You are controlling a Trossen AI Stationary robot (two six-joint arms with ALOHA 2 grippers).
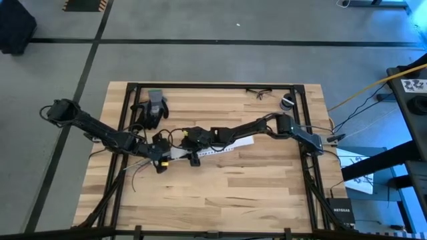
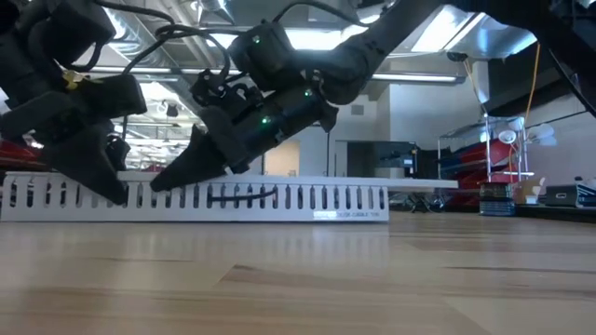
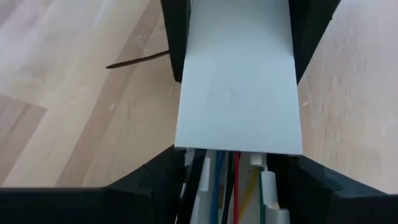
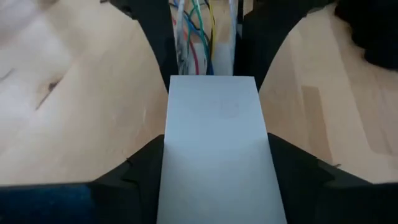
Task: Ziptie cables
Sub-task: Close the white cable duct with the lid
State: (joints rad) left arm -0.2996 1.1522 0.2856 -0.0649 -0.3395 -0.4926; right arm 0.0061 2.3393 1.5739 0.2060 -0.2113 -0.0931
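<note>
Both the left gripper (image 1: 160, 155) and right gripper (image 1: 193, 148) have fingers clamped astride the white channel (image 2: 279, 199), apparently steadying it, with the cables (image 3: 221, 186) lying inside that channel.

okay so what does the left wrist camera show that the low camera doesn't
Only the left wrist view shows coloured wires, blue, red, yellow and green among them, lying inside the white channel, below the edge of its flat white cover, and a thin dark strand on the wood.

Only the low view shows the channel's slotted side wall, the right gripper coming down at a slant, and the room behind.

Both show the left gripper with a finger on either side of the channel, on the wooden table.
</note>
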